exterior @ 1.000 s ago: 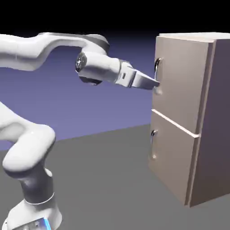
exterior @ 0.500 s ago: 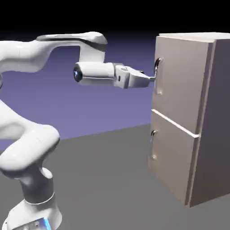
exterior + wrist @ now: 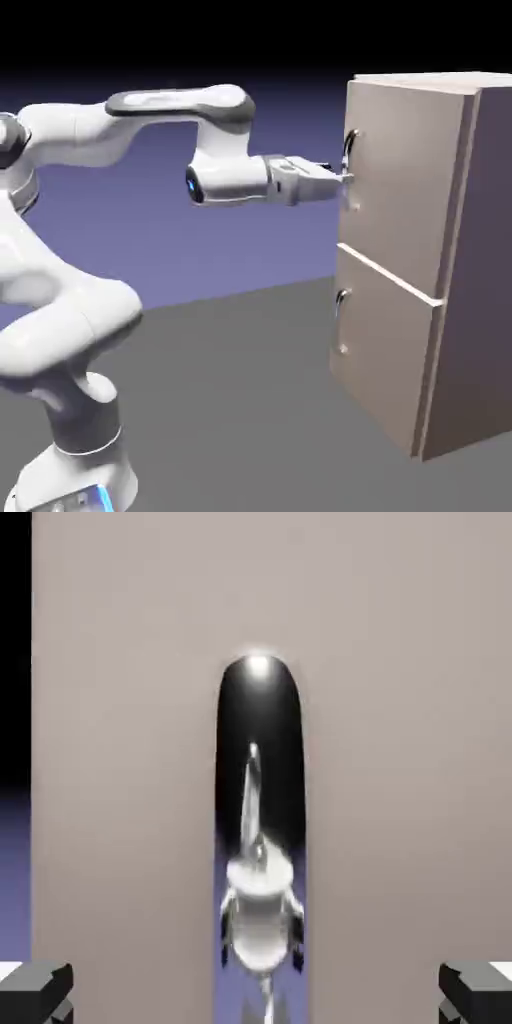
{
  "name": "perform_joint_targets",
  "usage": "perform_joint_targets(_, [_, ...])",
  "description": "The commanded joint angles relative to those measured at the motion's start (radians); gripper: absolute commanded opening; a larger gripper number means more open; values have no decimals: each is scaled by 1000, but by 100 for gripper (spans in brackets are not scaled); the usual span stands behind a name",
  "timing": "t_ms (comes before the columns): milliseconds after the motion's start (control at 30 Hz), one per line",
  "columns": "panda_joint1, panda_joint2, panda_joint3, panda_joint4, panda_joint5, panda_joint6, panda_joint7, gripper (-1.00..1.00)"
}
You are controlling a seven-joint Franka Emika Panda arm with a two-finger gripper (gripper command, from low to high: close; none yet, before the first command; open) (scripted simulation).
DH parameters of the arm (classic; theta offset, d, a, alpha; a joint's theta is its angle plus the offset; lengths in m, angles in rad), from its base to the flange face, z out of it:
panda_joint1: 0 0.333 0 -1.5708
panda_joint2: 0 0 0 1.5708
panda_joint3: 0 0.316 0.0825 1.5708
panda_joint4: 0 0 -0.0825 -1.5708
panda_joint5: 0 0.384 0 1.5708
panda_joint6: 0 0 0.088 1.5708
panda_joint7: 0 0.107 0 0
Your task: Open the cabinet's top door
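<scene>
Exterior view | we see tall beige-tan cabinet (image 3: 420,250) standing on grey floor (image 3: 240,400), blue-violet backdrop (image 3: 150,250) | white two-finger gripper (image 3: 338,179) spread wide, level at top door (image 3: 395,170)'s silver handle (image 3: 348,150)

We find no readable text, label, brand, number or sign in either view. The cabinet (image 3: 410,250) ahead of the claw (image 3: 340,181) shows only plain beige panels, and the top door (image 3: 400,712) that fills the hand view bears no marking around its shiny handle (image 3: 258,812). The white arm behind the claw carries no lettering we can make out.
</scene>
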Motion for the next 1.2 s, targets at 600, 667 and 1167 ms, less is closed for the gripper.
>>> perform_joint_targets(600, [610,152,-543,-270,-231,-167,-199,-100])
perform_joint_targets(667, [668,130,-609,-313,-318,-200,-154,-100])
perform_joint_targets(1167, [854,-54,-1046,-541,-971,-521,137,-100])
